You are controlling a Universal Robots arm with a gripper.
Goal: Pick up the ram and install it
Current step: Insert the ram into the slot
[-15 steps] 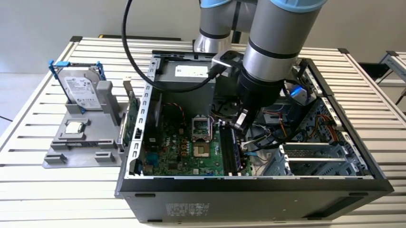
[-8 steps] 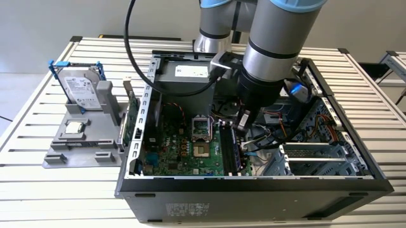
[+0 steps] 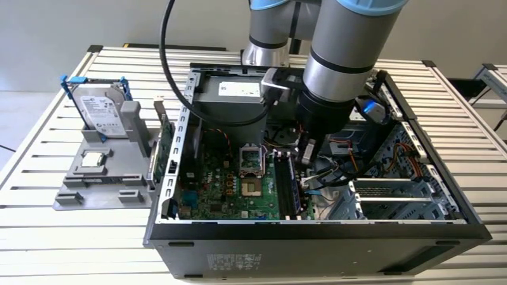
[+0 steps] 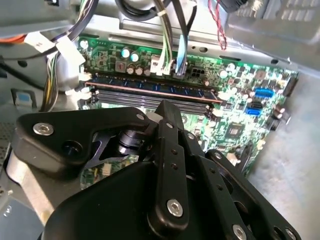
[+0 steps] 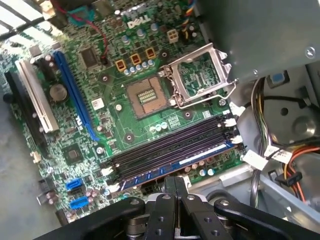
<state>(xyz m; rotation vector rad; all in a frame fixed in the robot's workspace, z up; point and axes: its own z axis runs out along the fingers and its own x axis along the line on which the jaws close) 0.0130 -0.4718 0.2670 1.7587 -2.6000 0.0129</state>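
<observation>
I see the slim blue-green ram stick (image 5: pixel 175 165) seated lengthwise in its slot directly below my end effector (image 5: pixel 176 192), fingers pressed together.

A white slatted metal table (image 3: pixel 71 237) stands before a plain pale grey wall (image 3: pixel 79 24), evenly lit.

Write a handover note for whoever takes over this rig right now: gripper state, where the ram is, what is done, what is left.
Gripper: fingers closed together, holding nothing, low inside the open computer case, just above the memory slots.
Ram: lying along one of the black slots on the motherboard, the slot nearest the gripper in the first wrist view.
Done: ram picked up and placed in its slot.
Left: whether it is fully seated and its end clips are closed cannot be told; check that.
</observation>
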